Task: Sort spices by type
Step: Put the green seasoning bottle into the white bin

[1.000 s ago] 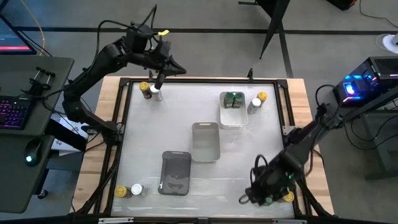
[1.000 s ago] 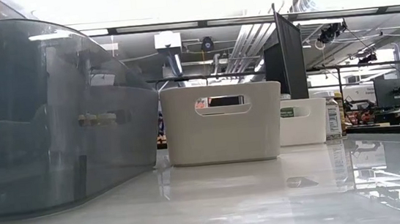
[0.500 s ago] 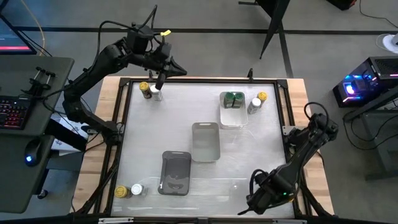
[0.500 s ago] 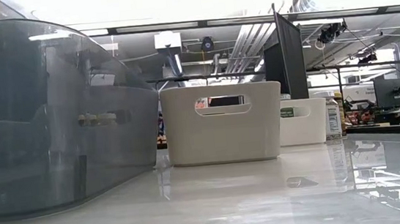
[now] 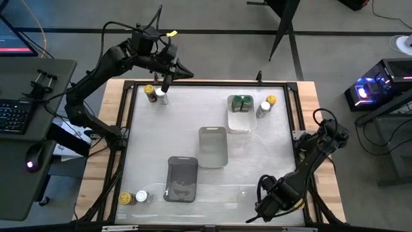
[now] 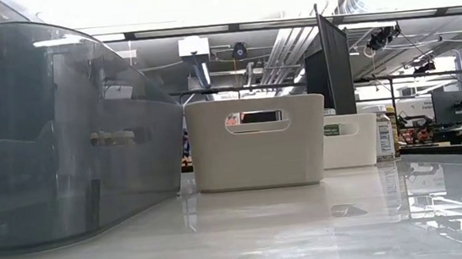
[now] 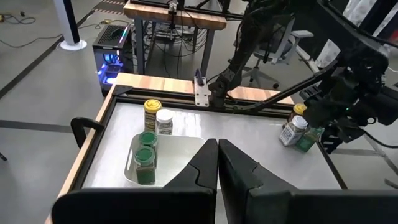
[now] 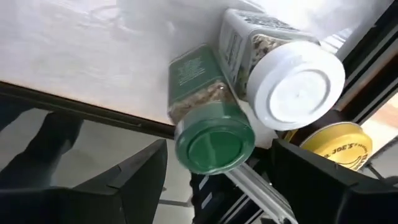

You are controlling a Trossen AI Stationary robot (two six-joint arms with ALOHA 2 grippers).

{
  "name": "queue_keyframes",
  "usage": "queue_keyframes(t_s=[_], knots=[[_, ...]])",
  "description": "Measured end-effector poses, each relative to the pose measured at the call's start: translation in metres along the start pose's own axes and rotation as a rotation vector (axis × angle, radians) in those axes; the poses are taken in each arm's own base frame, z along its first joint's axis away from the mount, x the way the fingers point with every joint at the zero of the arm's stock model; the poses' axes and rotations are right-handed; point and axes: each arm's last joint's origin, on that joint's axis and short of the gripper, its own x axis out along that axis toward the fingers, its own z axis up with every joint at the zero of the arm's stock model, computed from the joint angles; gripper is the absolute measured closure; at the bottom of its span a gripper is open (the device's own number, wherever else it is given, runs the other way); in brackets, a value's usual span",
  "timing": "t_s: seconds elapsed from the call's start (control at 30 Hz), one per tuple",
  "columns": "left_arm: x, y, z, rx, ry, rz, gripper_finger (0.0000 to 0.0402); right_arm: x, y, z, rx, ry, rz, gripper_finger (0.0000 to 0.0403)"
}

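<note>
- The right gripper (image 5: 273, 205) sits low at the near right corner of the table, its fingers spread wide — one dark finger (image 8: 134, 180) on each side of a green-lidded jar (image 8: 208, 118), neither visibly touching it.
- That jar stands straight ahead between the open fingers, its long axis running roughly along the camera's line of sight, lid toward the wrist. A white-lidded jar (image 8: 292, 81) is pressed against it on one side, with a yellow-lidded jar (image 8: 339, 146) just beyond.
- As a judgement, the coming move turns on closing around the green jar alone; the white one is so close that the finger on that side has little room.
- The left gripper (image 7: 217, 152) hovers over the far left corner with its fingers together, holding nothing, well apart from this cluster — the right arm is plainly nearer.
- Two green jars (image 5: 242, 103) already lie in the white tray (image 5: 239, 124) at the far right, the likely destination.
</note>
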Motion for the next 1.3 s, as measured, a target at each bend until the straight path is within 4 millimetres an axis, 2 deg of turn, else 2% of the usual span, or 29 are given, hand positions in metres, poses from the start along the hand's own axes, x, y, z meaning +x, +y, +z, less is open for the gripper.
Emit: queue_keyframes(t_s=[0.43, 0.63, 1.3], knots=[[0.000, 0.000, 0.000, -0.017, 0.001, 0.004, 0.0401, 0.024, 0.004, 0.008, 0.013, 0.024, 0.044, 0.0119], [0.000, 0.000, 0.000, -0.017, 0.001, 0.004, 0.0401, 0.024, 0.005, 0.008, 0.004, 0.007, 0.069, 0.0119], [0.000, 0.000, 0.000, -0.024, 0.001, 0.008, 0.0402, 0.024, 0.010, 0.007, -0.198, -0.030, 0.126, 0.0119]])
